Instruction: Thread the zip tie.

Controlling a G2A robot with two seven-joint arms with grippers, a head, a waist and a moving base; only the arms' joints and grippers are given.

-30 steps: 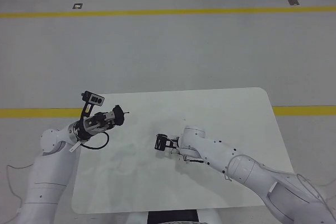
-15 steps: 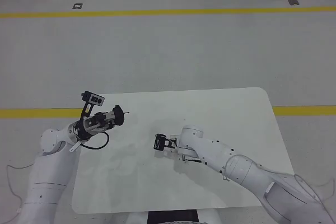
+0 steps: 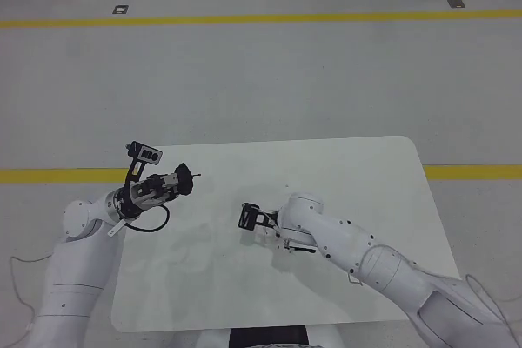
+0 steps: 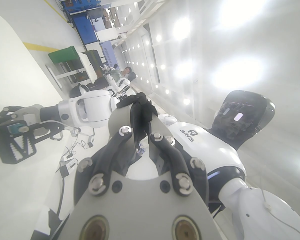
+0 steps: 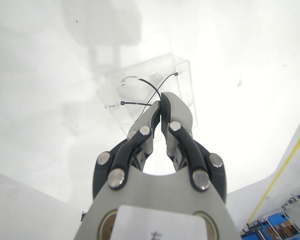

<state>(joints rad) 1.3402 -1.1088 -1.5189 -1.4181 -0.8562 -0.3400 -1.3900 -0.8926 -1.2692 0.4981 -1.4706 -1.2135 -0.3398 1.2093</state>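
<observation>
Above the box [image 5: 185,88], the right gripper [image 3: 246,216], pinched shut on a tie [image 5: 150,83], has edged slightly toward the unmoved left gripper [image 3: 185,178], clamped on something black [image 4: 140,106], leaving threading still ahead.

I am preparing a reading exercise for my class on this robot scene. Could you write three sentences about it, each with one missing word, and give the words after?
1. The right gripper has its fingertips ____ on a zip tie.
2. The zip tie is ____ in colour.
3. It lies in a ____ plastic box that stands on the white table.

Missing words: shut; black; clear.
</observation>
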